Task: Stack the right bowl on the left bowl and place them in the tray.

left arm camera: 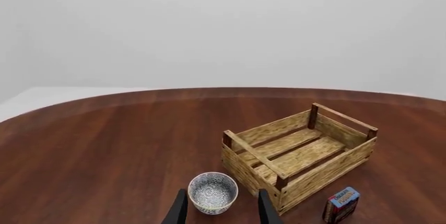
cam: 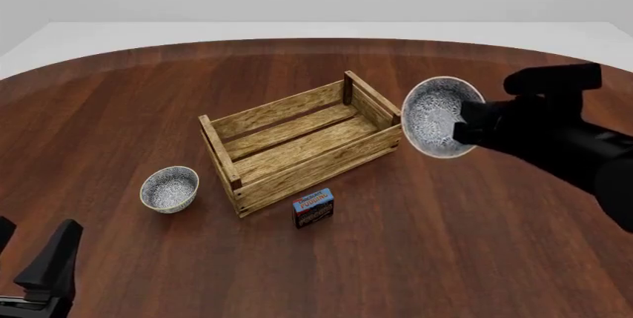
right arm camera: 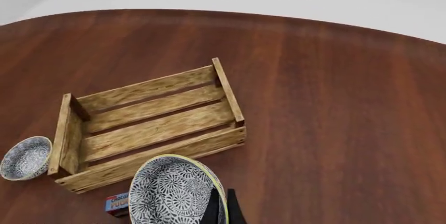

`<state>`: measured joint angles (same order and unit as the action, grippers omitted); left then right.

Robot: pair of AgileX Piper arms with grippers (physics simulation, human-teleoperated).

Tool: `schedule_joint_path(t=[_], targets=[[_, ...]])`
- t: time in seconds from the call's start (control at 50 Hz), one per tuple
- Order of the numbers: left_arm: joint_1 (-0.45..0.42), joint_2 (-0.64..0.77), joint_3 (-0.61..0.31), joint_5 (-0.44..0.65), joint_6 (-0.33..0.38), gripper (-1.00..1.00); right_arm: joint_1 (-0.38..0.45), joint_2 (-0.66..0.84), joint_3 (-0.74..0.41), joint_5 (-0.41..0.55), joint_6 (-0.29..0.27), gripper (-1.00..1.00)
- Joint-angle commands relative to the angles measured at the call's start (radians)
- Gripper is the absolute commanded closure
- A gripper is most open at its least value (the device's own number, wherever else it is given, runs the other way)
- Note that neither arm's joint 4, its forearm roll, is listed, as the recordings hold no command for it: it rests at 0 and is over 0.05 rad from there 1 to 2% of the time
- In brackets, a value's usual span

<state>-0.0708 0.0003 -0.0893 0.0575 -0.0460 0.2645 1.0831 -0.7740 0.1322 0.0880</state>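
The right bowl (cam: 433,116), white with a blue-grey speckled pattern, is gripped by its rim in my right gripper (cam: 461,122). It hangs tilted in the air just right of the tray's right end. In the right wrist view the bowl (right arm camera: 173,191) sits against the gripper (right arm camera: 221,209). The left bowl (cam: 170,188) stands upright on the table just left of the tray (cam: 259,156), a light-wood slatted crate that holds nothing. My left gripper (cam: 38,262) is open at the near left, well short of the left bowl (left arm camera: 212,192), which shows between its fingers (left arm camera: 267,209).
A small blue-and-red carton (cam: 313,209) stands on the table just in front of the tray; it also shows in the left wrist view (left arm camera: 341,204). The dark round wooden table (cam: 475,259) extends around everything.
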Motion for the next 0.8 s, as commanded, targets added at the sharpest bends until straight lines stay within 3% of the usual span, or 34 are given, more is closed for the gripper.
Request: schedule_joint_path(t=[0.02,0.4,0.8], targets=[[-0.017,0.000,-0.009,0.010,-0.009,-1.00,0.035,-0.040,0.015,-0.019,0.009,1.00],[-0.108,0.006,-0.071,0.044,0.006,-1.00,0.074,-0.089,0.069,-0.075,0.009,1.00],[-0.261,0.200,-0.147,-0.100,0.032,-1.00,0.092,-0.063,0.102,-0.151,0.032,1.00]])
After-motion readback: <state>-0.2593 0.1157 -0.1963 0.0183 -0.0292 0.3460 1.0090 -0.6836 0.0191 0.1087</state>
